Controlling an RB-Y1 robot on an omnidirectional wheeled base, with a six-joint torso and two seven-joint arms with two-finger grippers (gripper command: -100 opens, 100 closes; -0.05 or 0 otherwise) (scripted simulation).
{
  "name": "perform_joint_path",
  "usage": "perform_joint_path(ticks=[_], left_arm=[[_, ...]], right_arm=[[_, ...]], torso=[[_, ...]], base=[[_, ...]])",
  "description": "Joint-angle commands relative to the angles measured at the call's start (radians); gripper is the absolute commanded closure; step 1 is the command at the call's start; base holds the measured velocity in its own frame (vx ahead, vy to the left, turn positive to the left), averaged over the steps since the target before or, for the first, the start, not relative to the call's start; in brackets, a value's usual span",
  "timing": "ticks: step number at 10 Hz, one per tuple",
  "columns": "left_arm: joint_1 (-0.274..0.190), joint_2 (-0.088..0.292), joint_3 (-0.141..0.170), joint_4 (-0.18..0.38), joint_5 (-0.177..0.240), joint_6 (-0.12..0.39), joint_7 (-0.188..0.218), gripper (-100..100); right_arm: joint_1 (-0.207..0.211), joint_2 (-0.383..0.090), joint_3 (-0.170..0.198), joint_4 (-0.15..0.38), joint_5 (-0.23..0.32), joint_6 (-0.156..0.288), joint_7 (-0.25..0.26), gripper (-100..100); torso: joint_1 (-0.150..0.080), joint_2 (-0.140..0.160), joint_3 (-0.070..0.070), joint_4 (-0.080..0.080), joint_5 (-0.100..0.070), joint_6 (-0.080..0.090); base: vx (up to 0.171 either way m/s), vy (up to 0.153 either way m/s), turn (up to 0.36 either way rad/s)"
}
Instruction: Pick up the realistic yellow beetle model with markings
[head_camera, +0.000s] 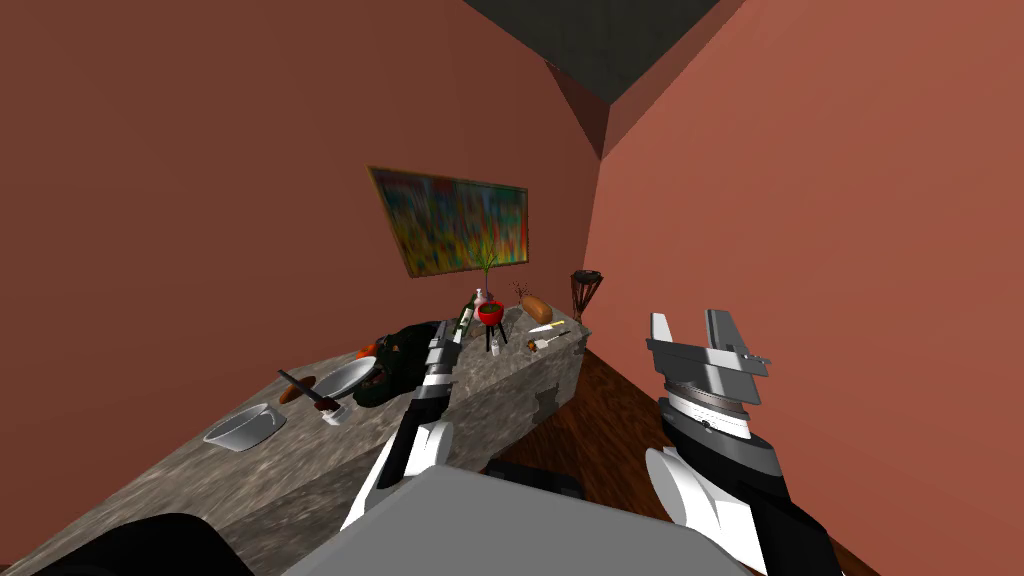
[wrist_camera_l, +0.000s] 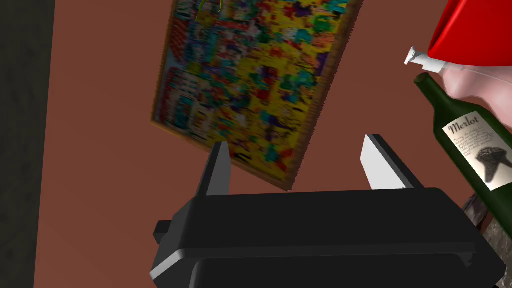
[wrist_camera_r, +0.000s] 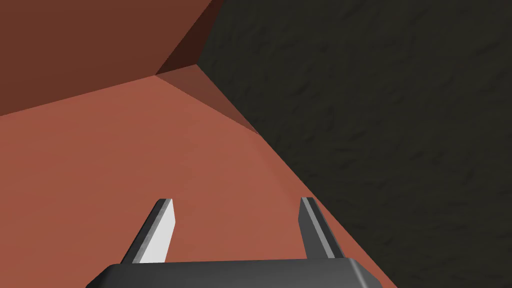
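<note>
Beetle (head_camera: 532, 347): probably the small orange-brown thing towards far end of tabletop (head_camera: 160, 465), near knife (head_camera: 548, 327). Too small to confirm markings or legs. Judged light, rigid, smooth-shelled, with thin legs likely to snap; best pinched gently across the body sides.

Left gripper (wrist_camera_l: 296, 142) out over tabletop close to wine bottle (wrist_camera_l: 472, 150), fingers spread wide, holding nothing. Right gripper (wrist_camera_r: 235, 200) raised off to the side, fingers likewise apart, empty.

Dark heap (head_camera: 395, 365) beside plate (head_camera: 345, 378) not identifiable.
</note>
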Motion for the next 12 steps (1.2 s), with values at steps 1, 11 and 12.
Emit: perform_joint_path(ticks=[1,11,12], left_arm=[[-0.002,0.039,0.004,-0.002,0.001,0.015,0.008,-100],[-0.037,0.165,0.054,-0.03,0.007,0.256,0.138,-100],[-0.042,0.167,0.061,-0.034,0.007,0.283,0.157,-100]], right_arm=[[0.0,0.0,0.0,0.0,0.0,0.0,0.0,0],[0.0,0.0,0.0,0.0,0.0,0.0,0.0,0],[0.0,0.0,0.0,0.0,0.0,0.0,0.0,0]], torso=[[0.0,0.0,0.0,0.0,0.0,0.0],[-0.003,0.002,0.001,0.001,-0.001,0.0],[-0.004,0.003,0.002,0.001,-0.001,0.0]], base=[[-0.009,-0.012,-0.059],[-0.037,-0.055,-0.156],[-0.054,-0.076,-0.246]])
